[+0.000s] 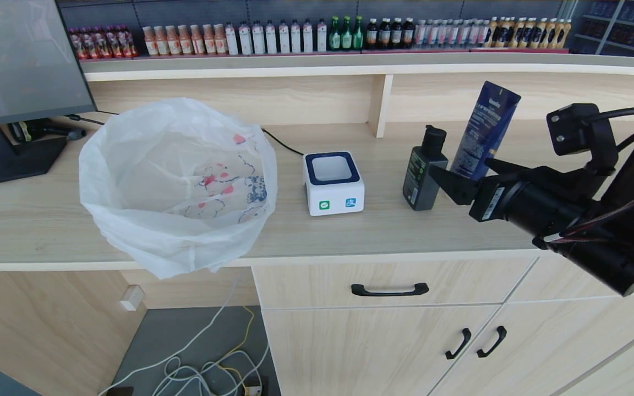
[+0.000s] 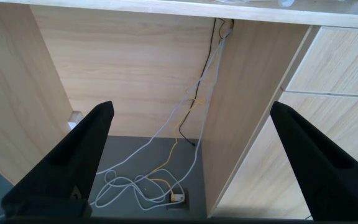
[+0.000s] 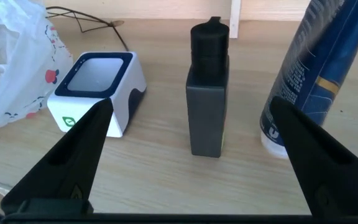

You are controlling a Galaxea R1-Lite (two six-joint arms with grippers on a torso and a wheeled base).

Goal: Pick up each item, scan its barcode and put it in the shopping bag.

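Fingers (image 3: 73, 165) of my right gripper (image 3: 191, 106) are spread wide, facing the dark bottle (image 3: 207, 93) and touching nothing. From the right wrist view I get that bottle upright on the counter (image 3: 160, 162), the blue tube (image 3: 319, 68) upright just beside it, and the scanner (image 3: 98, 87) on its other side, near a fold of the shopping bag (image 3: 11, 68).

From the head view I get the bag whole, mouth open, at the counter's left and sagging over the front edge. The scanner stands between bag and bottle. My right arm covers the tube's foot and one finger crosses the bottle's right side.

From the left wrist view, the left gripper (image 2: 191, 106) hangs below the counter, fingers equally wide, over loose cables (image 2: 148, 180) on the floor. A monitor (image 1: 20, 55) stands far left, and drink bottles (image 1: 317, 36) line the back shelf.
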